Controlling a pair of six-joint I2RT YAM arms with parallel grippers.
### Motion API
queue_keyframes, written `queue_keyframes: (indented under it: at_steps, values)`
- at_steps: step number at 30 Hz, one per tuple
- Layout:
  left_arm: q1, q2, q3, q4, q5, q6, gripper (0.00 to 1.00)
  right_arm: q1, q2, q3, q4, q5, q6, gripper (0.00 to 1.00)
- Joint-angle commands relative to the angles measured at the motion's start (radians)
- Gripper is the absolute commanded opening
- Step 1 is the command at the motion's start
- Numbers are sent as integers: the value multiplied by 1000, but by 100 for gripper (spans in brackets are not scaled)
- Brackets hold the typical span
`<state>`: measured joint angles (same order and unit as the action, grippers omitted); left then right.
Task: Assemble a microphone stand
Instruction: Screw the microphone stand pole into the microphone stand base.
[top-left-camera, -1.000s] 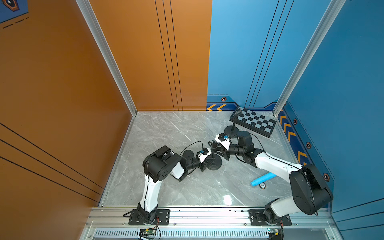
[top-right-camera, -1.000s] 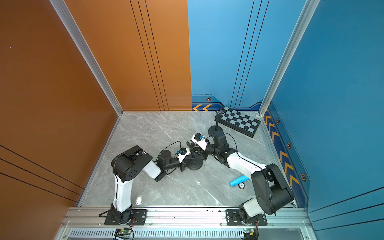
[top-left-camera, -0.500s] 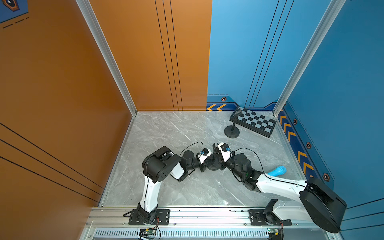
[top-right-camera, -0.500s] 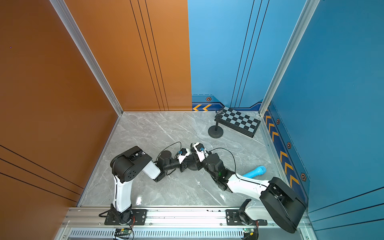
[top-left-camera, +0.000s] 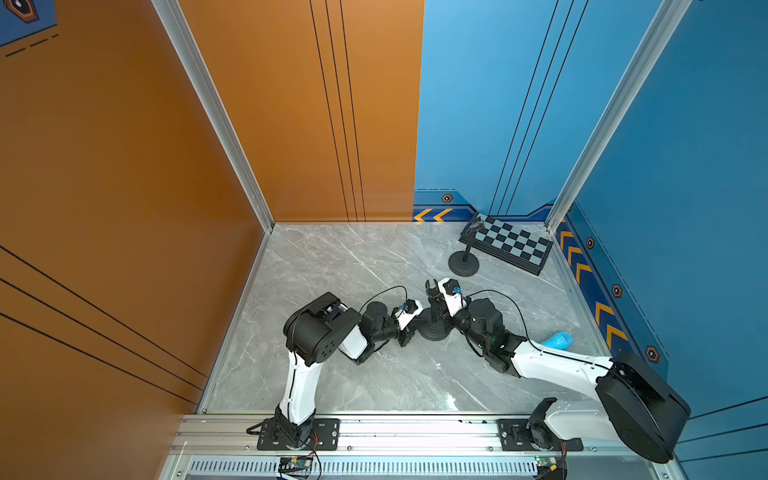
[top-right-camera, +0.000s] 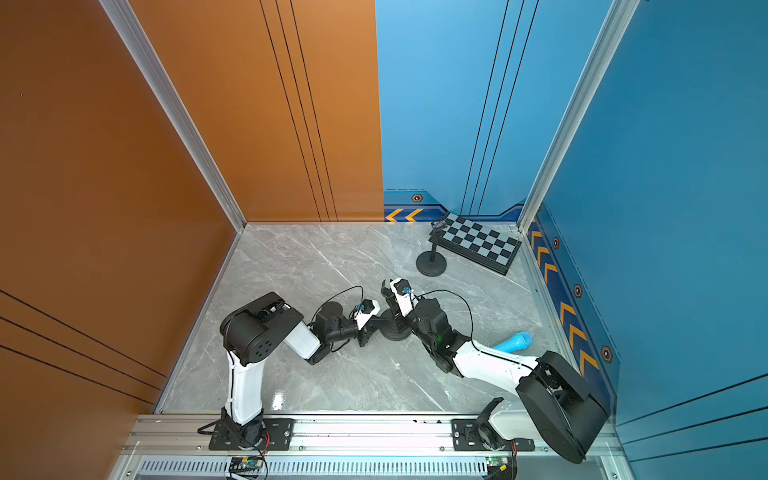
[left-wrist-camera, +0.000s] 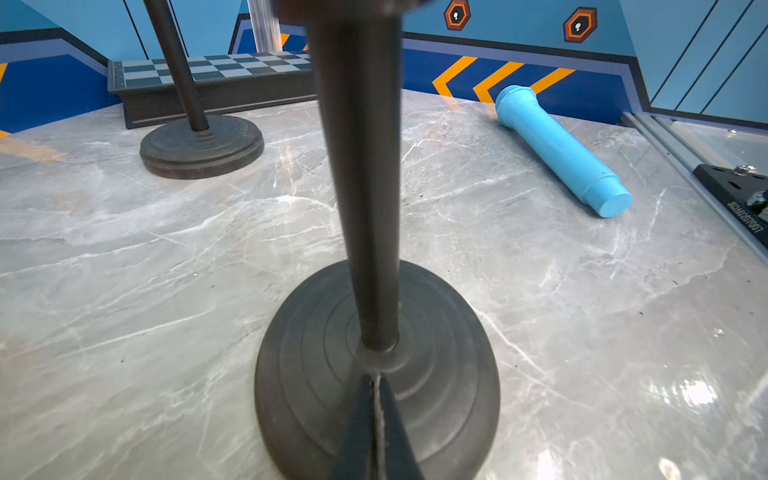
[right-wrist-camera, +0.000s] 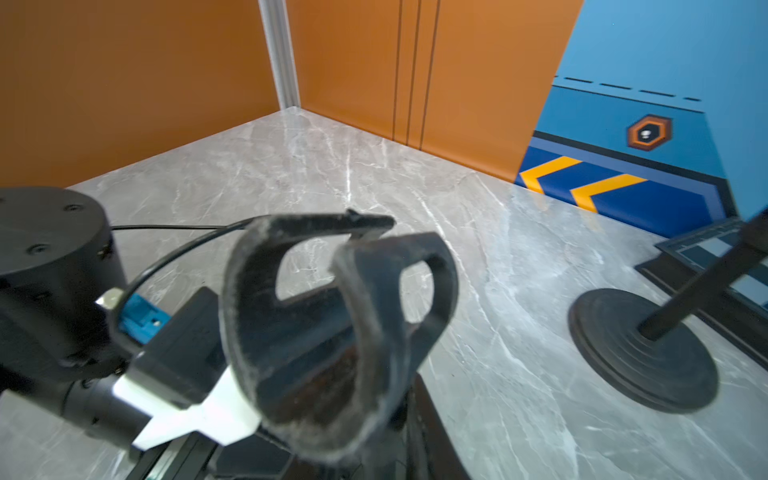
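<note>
Since a second ago the right arm (top-left-camera: 557, 365) has swung its elbow down toward the rail (top-left-camera: 415, 428), and the right gripper (top-left-camera: 437, 306) has come from between the two stands onto the near stand (top-left-camera: 436, 334); the left gripper (top-left-camera: 417, 328) has hardly shifted. In both top views the right jaws sit at the top of this stand, closed narrow under the clip (top-left-camera: 431, 286), which rises just above them. The left jaws lie low against the base (top-right-camera: 395, 333), on the side away from the right jaws. The far stand (top-left-camera: 463, 265) is upright beyond the right jaws, well apart from them, its top in front of the board (top-left-camera: 515, 243). The mic (top-left-camera: 559, 340) lies on the table (top-left-camera: 353, 270), well apart from both jaws and partly hidden behind the right arm. In the left wrist view the left jaws are pressed together with nothing between them, their tips touching the base just short of the pole (left-wrist-camera: 361, 166), which stands upright right ahead of them; the mic lies flat far beyond them, off to one side. In the right wrist view the clip fills the middle, cradle open. Its lower end drops between the right jaws at the frame's edge, where the pinch itself is blurred; whether clip and pole are joined I cannot tell.
</note>
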<state>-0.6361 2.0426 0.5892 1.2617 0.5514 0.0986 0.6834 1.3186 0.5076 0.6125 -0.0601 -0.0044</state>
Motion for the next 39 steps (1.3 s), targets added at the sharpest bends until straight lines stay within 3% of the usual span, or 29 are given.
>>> queue_keyframes:
  at_steps: [1, 3, 4, 6, 9, 13, 18, 20, 28, 34, 36, 39]
  values:
    - [-3, 18, 2, 8, 19, 15, 0, -51, 9, 38, -109, -205, -29, 15]
    - [-1, 8, -1, 8, -1, -2, 5, -60, 6, 42, -108, -204, -35, 13]
    - [2, -12, -6, 9, 2, -13, 15, -62, 6, 37, -98, -208, -35, 12]
    - [4, -50, -19, 8, -20, -27, 58, -62, 11, 17, -53, -202, -23, 10]
    - [5, -111, -46, 9, -61, -18, 72, -58, 18, -18, 40, -195, 14, 9]
    - [0, -155, -36, 8, -57, -48, 75, -23, 19, -62, 158, -153, 27, 8]
    - [-16, -116, 17, 10, -66, -85, 73, 42, 0, -123, 258, -47, 50, 6]
    - [-20, -97, 27, 9, -68, -85, 67, 59, -8, -157, 301, -8, 71, 6]
    - [-40, -53, 19, 9, -69, 0, 17, 104, -27, -216, 310, -1, 80, 7]
    - [-32, -45, -1, 9, -37, 23, 3, 10, -69, -114, 69, -278, -22, 25]
    - [-30, -46, -9, 8, -35, 42, 2, -72, -60, -57, 2, -440, -30, 38]
    - [-28, -50, -22, 8, -16, 69, 0, -139, -15, 85, -263, -643, -158, 45]
